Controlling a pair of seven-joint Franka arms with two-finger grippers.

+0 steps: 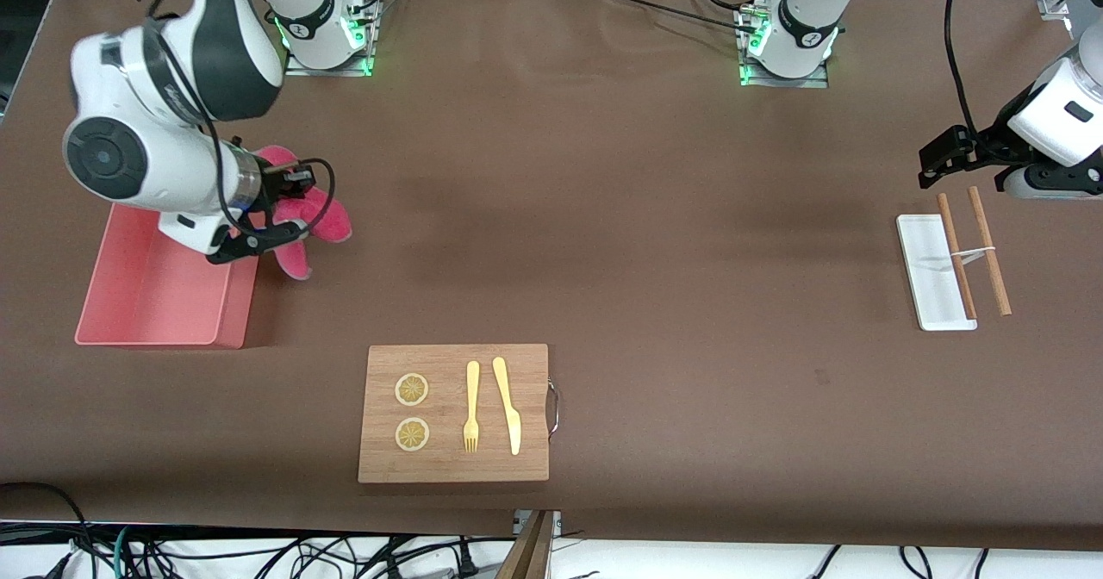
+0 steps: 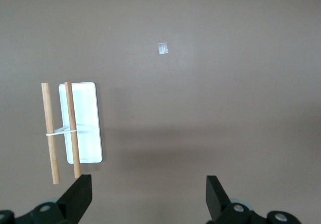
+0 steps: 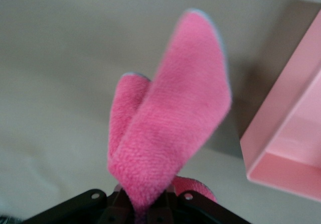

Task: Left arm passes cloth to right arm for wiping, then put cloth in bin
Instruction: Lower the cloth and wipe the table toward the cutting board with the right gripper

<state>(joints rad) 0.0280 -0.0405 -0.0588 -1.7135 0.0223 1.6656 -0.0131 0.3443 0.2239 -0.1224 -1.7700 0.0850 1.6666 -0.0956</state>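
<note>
My right gripper is shut on the crimson-pink cloth and holds it up beside the salmon-pink bin, over the table just off the bin's wall that faces the table's middle. In the right wrist view the cloth hangs folded from the gripper, with a corner of the bin beside it. The bin looks empty. My left gripper is open and empty, and waits over the table at the left arm's end. It also shows in the left wrist view.
A wooden cutting board with two lemon slices, a yellow fork and a knife lies near the front camera. A small white tray with two banded wooden sticks lies under the left gripper. A small tape scrap lies on the table.
</note>
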